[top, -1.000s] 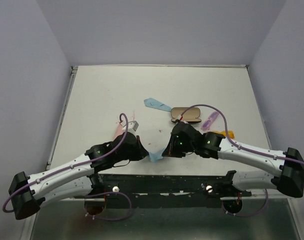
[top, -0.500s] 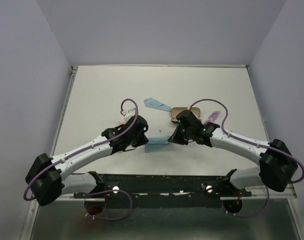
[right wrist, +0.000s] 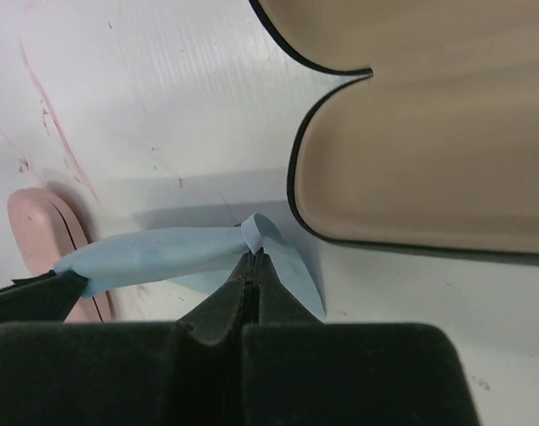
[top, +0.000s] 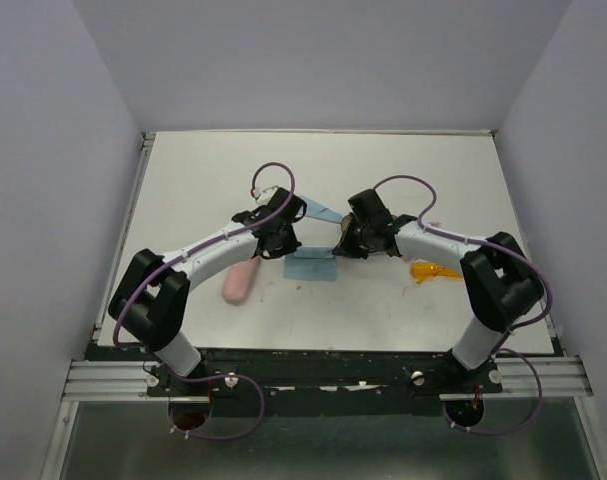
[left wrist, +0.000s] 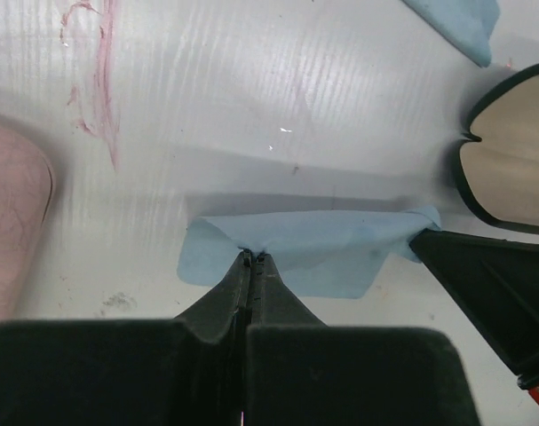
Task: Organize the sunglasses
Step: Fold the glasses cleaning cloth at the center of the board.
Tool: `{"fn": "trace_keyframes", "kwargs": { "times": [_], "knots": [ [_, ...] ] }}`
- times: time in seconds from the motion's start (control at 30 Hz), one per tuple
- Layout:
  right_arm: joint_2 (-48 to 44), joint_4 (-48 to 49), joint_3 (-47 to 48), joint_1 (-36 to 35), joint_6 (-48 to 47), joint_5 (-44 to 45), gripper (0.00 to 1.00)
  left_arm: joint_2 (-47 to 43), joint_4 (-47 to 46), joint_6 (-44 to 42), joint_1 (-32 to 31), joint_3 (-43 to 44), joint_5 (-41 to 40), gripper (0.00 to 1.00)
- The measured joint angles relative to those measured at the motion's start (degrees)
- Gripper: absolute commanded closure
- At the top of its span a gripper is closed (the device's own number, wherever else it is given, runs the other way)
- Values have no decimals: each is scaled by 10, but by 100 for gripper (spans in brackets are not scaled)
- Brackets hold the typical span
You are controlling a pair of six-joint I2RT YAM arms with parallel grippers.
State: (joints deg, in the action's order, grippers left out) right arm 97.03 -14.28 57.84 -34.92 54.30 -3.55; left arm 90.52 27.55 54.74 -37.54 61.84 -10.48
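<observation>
Both left fingers (left wrist: pixel 223 300) and right fingers (right wrist: pixel 220 306) clench one blue cloth (left wrist: pixel 322 248) over the pink-smudged white table (top: pixel 203 180); grey walls (top: pixel 43 150) surround.

Two arms, left arm (top: pixel 208 248) and right arm (top: pixel 438 238): each is built of white tubular links joined by bulky black joint housings (top: pixel 151 300). One purple cable (top: pixel 273 170) per arm, looped from link to wrist. My fingers (left wrist: pixel 220 297) are matte black, broad and blocky at the root, tapering to thin wedge tips.
</observation>
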Motion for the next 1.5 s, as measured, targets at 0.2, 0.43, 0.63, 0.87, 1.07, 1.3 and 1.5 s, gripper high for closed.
{"fn": "trace_keyframes", "kwargs": {
  "times": [0.2, 0.43, 0.63, 0.87, 1.07, 1.3, 1.5],
  "knots": [
    [32, 8, 23, 5, -15, -20, 99, 34, 11, -20, 27, 12, 17, 100],
    [37, 8, 23, 5, -20, -65, 99, 32, -9, -29, 31, -10, 52, 100],
    [37, 7, 11, 5, -20, -80, 99, 29, -18, -28, 30, -44, 75, 100],
    [35, 5, 1, 5, -21, -92, 99, 4, -23, -27, 29, -70, 88, 100],
    [35, 5, -5, 5, -21, -98, 99, -2, -24, -23, 25, -71, 90, 100],
    [35, 5, -9, 5, -22, -98, 99, 0, -21, -14, 25, -72, 92, 100],
    [35, 3, -10, 5, -23, -98, 99, 2, -14, -13, 25, -72, 92, 100]
  ]
}}
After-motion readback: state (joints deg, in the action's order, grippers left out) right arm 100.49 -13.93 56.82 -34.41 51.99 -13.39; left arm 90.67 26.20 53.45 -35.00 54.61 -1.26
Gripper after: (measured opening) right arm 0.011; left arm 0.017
